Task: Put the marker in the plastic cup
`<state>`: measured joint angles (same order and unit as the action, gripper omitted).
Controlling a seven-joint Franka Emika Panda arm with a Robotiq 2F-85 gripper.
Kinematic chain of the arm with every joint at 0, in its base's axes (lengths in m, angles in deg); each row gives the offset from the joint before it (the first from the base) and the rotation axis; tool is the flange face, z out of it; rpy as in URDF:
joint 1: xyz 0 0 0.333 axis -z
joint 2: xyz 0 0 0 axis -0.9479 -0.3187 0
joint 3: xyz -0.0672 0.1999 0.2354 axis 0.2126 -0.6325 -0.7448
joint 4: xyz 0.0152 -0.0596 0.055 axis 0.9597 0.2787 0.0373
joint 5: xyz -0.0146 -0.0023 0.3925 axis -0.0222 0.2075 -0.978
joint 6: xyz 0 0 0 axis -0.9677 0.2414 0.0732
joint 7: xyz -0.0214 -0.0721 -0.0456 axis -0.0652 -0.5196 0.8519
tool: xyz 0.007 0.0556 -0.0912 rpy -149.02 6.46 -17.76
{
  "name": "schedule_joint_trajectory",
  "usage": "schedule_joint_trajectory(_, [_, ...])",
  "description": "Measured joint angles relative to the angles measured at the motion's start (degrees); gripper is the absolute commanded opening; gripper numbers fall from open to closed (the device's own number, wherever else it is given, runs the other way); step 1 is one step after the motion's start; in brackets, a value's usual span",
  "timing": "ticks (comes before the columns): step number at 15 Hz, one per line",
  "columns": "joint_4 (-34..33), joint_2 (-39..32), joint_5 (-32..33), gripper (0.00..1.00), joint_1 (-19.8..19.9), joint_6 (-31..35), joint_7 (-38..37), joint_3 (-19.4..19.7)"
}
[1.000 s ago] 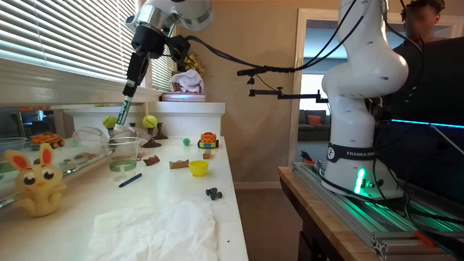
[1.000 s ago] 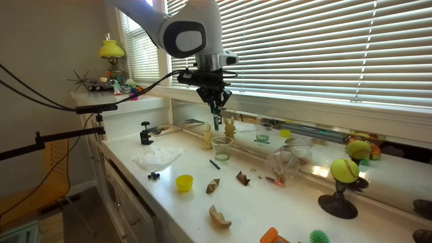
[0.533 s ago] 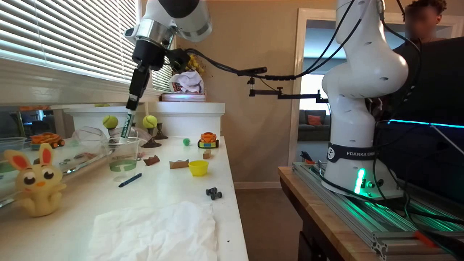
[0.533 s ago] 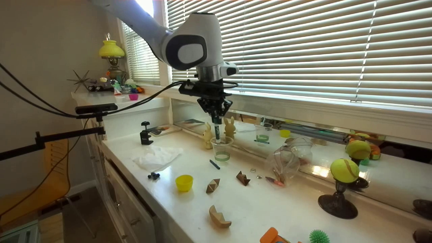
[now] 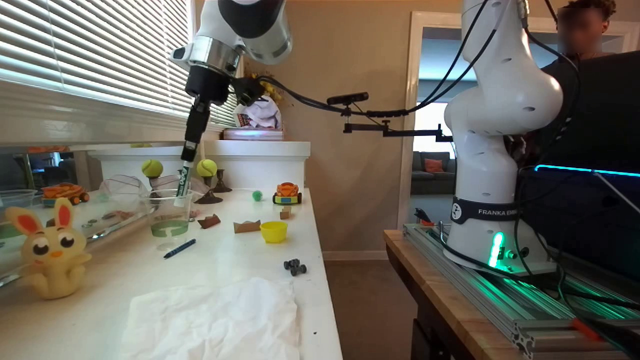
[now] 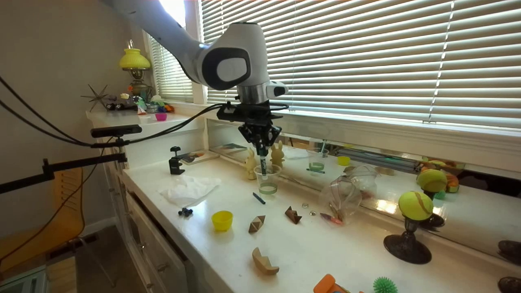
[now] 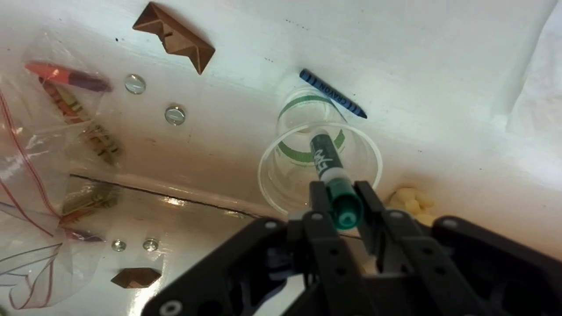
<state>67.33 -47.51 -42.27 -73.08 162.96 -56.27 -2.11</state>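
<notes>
The marker has a dark green label, a white end and a green cap; it shows in both exterior views (image 5: pixel 183 179) (image 6: pixel 263 165) and in the wrist view (image 7: pixel 324 153). My gripper (image 5: pixel 189 151) (image 6: pixel 262 151) (image 7: pixel 340 189) is shut on its cap and holds it slightly tilted, label end down. The clear plastic cup (image 5: pixel 160 215) (image 6: pixel 260 180) (image 7: pixel 261 169) with a green band stands upright on the counter below. The marker's lower end sits within the cup's mouth, slightly below the rim; the fingers are above the rim. I cannot tell whether the marker touches the wall.
A blue crayon (image 7: pixel 331 93) lies beside the cup's base. A yellow rabbit (image 5: pixel 55 250), a small yellow cup (image 6: pixel 222 220), paper boats (image 6: pixel 265 262) and a clear bag of crayons (image 6: pixel 341 197) are around. A mirror (image 6: pixel 390 195) runs along the back under the window blinds.
My gripper has moved down with the marker, and to the right in an exterior view. The marker's lower end went from above the cup's rim to just inside it. The cup has not moved.
</notes>
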Motion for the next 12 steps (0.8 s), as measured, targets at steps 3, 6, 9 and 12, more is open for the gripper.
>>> schedule_joint_trajectory(3, [0.28, -0.13, 1.30, 0.05, 0.04, 0.37, -0.28, 0.00])
schedule_joint_trajectory(6, [0.29, -0.33, 1.85, 0.05, 0.05, 0.70, -0.58, -0.06])
schedule_joint_trajectory(9, [0.29, -0.56, 2.10, 0.45, 0.05, 1.10, -1.05, -0.19])
schedule_joint_trajectory(12, [0.29, -0.89, 2.58, 0.59, 0.05, 1.31, -1.93, -0.33])
